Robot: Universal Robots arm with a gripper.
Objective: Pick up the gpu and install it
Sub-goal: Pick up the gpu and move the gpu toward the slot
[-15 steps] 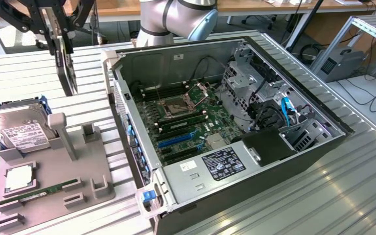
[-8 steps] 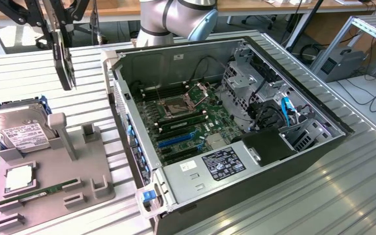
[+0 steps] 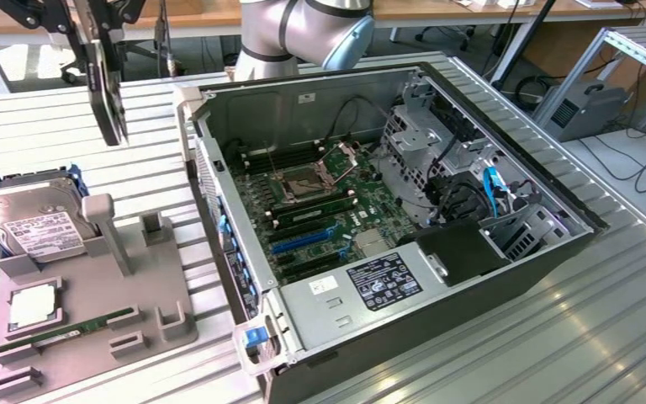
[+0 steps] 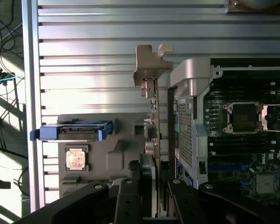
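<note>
**Exterior view.**
- The pincer [image 3: 101, 38] is up high and clamped on the gpu [image 3: 110, 94].
- The gpu hangs straight down from the pincer as a dark slab, clear of the table [image 3: 592, 337].
- The gray holder [image 3: 110, 295] lies below the pincer. It carries a hard drive [image 3: 31, 223], a memory stick [image 3: 71, 328] and a chip [image 3: 34, 305].
- The open computer case [image 3: 300, 93] sits low and off to the side of the pincer, toward the exterior view's right, with its main board [image 3: 323, 202] facing up.
- The upper part of the pincer is cut off by the frame edge.
- The card's face is too dark to read. I cannot tell which slot on the board is meant for it.

**Wrist view.**
- The card is seen edge-on. It runs away from the pincer between the two fingers [image 4: 130, 196], and the silver bracket [image 4: 151, 63] is at its far end.
- The case wall is just to one side of the card, and the holder is to the other side.
- The contact edge is hard to make out.

**Handling (judgement).**
- The card looks stiff and fairly light, but fragile.
- Bare parts and the contact edge should not be squeezed.
- The present hold looks sound: across the flat faces, at the end away from the bracket.
- With a hold so far from the bracket, the long card may swing or twist.
</note>
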